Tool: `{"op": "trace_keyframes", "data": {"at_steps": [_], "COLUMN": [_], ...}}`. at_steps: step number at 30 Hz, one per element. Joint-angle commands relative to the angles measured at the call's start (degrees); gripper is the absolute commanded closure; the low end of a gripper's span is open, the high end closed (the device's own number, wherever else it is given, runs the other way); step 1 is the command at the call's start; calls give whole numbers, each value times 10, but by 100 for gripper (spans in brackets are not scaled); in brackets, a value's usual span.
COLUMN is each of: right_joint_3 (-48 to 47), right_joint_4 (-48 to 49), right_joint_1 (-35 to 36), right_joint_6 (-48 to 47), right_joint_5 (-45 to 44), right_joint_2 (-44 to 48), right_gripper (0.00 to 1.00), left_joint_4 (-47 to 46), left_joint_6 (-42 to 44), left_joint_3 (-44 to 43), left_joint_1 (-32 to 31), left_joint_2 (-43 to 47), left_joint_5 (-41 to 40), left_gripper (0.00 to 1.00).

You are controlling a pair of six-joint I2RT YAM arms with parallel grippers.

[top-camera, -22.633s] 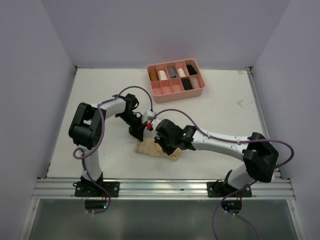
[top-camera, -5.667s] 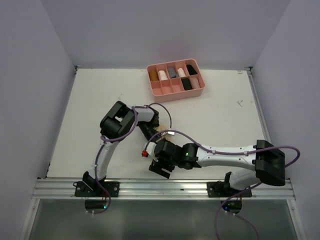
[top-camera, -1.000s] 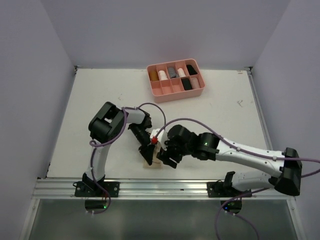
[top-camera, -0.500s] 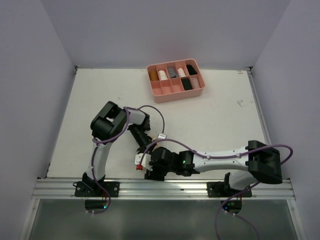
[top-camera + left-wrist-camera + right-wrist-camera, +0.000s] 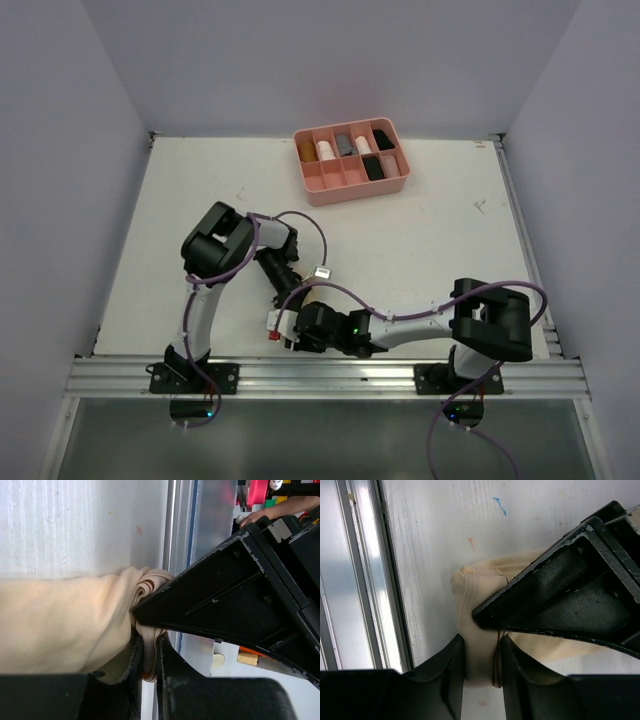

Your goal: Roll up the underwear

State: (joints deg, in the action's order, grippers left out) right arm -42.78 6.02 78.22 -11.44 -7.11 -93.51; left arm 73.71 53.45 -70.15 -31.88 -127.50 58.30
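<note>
The pale tan underwear (image 5: 65,625) lies as a roll on the white table by the near edge. My left gripper (image 5: 148,660) is shut on the roll's end, with cloth squeezed between its two fingers. My right gripper (image 5: 480,675) is closed on the same tan underwear (image 5: 480,600), and cloth fills its gap. Each gripper's black finger crosses the other's view: the right finger (image 5: 225,600) and the left finger (image 5: 570,590). From above, the left gripper (image 5: 284,300) and right gripper (image 5: 292,338) meet nose to nose and hide the cloth.
A pink divided tray (image 5: 355,187) stands at the back of the table with several rolled pieces in its compartments. The aluminium rail (image 5: 330,375) runs along the near edge, right beside the cloth (image 5: 365,580). Grey walls close in both sides.
The right arm has folded in and swung its gripper left along the near edge. Its jaws were shut and are now slightly open around the cloth. The left arm has also moved.
</note>
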Motion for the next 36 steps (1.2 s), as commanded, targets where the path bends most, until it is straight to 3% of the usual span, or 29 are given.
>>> {"op": "trace_keyframes", "data": {"at_steps": [1, 4, 6, 11, 17, 20, 28, 31, 36], "right_joint_3": [-2, 0, 0, -12, -55, -84, -142, -133, -112], "right_joint_4": [24, 8, -2, -54, -111, -129, -133, -89, 32], "right_joint_1": [2, 2, 2, 1, -24, -66, -160, -197, -256], "right_joint_6": [18, 26, 35, 64, 110, 166, 241, 279, 371], "right_joint_5": [4, 32, 55, 123, 176, 237, 393, 440, 536], "right_joint_2": [-20, -11, -2, 4, -18, -44, -119, -139, -199], "right_gripper": [71, 90, 98, 100, 100, 100, 100, 100, 100], "left_joint_4": [-143, -142, -142, -86, -67, -136, -270, -246, -120], "left_joint_6": [40, 44, 48, 80, 70, 39, 30, 81, 255], "left_joint_3": [2, 4, 6, -53, -177, -144, 68, 116, 171], "left_joint_1": [13, 18, 24, 69, 170, 222, 300, 302, 301], "left_joint_2": [-31, -3, 24, 124, 196, 262, 490, 559, 642], "left_joint_5": [-183, -166, -148, -94, -15, 4, -21, -22, -38], "left_gripper": [88, 85, 73, 54, 49, 48, 50, 51, 51]}}
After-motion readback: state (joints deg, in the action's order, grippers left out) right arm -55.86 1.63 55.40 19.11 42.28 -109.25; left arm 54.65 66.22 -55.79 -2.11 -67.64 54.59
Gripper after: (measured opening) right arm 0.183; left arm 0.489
